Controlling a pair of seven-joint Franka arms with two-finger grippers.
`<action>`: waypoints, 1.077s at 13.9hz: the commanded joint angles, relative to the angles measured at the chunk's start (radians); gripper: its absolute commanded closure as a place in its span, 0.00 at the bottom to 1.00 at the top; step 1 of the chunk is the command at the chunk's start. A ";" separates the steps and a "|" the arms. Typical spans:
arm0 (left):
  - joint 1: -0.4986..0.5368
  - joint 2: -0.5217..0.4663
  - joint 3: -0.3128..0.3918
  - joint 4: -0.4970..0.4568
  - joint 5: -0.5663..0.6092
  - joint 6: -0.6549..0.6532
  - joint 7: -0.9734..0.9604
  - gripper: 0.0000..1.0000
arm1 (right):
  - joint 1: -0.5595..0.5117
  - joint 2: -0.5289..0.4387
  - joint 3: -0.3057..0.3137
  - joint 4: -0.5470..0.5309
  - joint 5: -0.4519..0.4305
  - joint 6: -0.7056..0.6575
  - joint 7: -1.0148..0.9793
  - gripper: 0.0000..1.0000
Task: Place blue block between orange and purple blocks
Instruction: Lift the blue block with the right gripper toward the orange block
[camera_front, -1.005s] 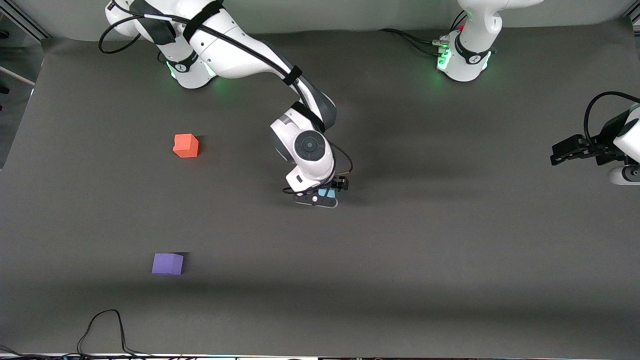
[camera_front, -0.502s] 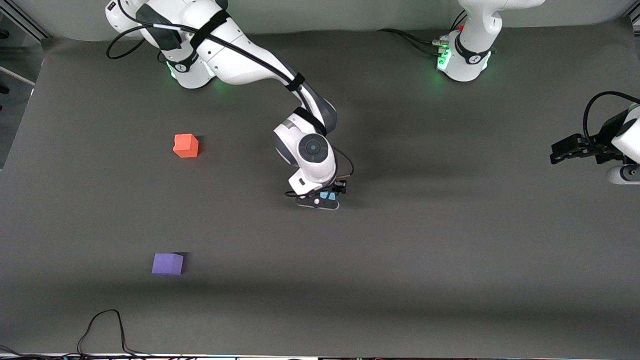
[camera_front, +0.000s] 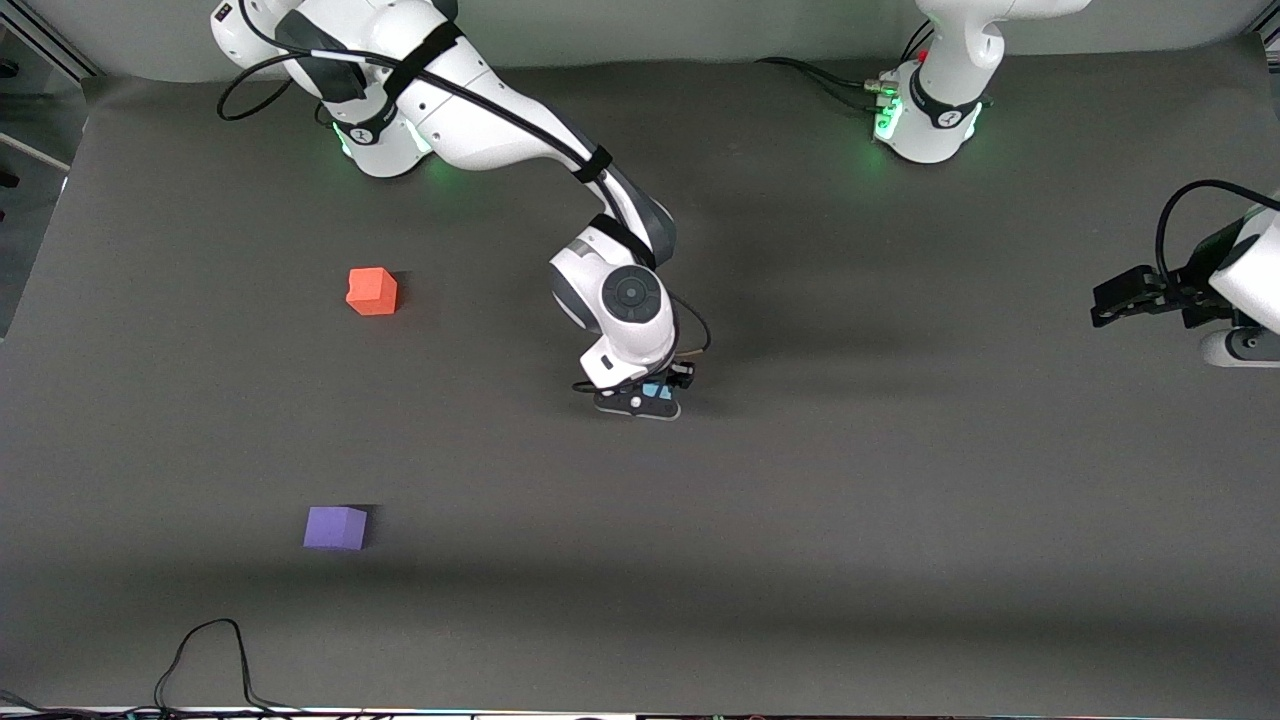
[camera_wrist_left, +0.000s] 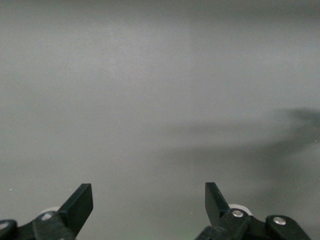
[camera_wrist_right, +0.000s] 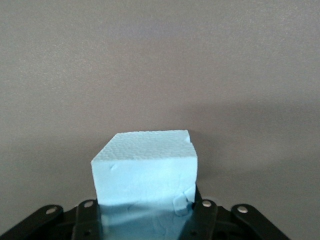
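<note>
The blue block (camera_front: 655, 391) is a light sky-blue cube at the middle of the table, mostly hidden under the right hand. My right gripper (camera_front: 646, 397) is shut on it. In the right wrist view the blue block (camera_wrist_right: 145, 175) sits between the jaws, which press on its two sides. The orange block (camera_front: 372, 291) lies toward the right arm's end of the table. The purple block (camera_front: 335, 527) lies nearer to the front camera than the orange one. My left gripper (camera_front: 1110, 302) waits at the left arm's end, open and empty; in its wrist view (camera_wrist_left: 149, 202) only bare mat shows.
A black cable (camera_front: 205, 655) loops on the mat near the front edge, nearer to the camera than the purple block. The dark grey mat (camera_front: 850, 500) covers the whole table.
My right hand has sunk a little and shifted slightly over the blue block. My left arm has drifted a little toward the table's middle. The orange and purple blocks have not moved.
</note>
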 joint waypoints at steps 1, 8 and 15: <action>0.005 -0.024 -0.009 -0.011 0.013 -0.018 0.008 0.00 | -0.007 -0.029 -0.003 0.016 -0.036 -0.020 0.019 1.00; -0.001 -0.024 -0.009 -0.011 0.013 -0.025 -0.007 0.00 | -0.108 -0.324 -0.003 0.024 -0.015 -0.342 -0.170 1.00; 0.004 -0.022 -0.007 -0.014 0.013 -0.027 -0.006 0.00 | -0.296 -0.650 -0.030 -0.045 0.035 -0.686 -0.582 1.00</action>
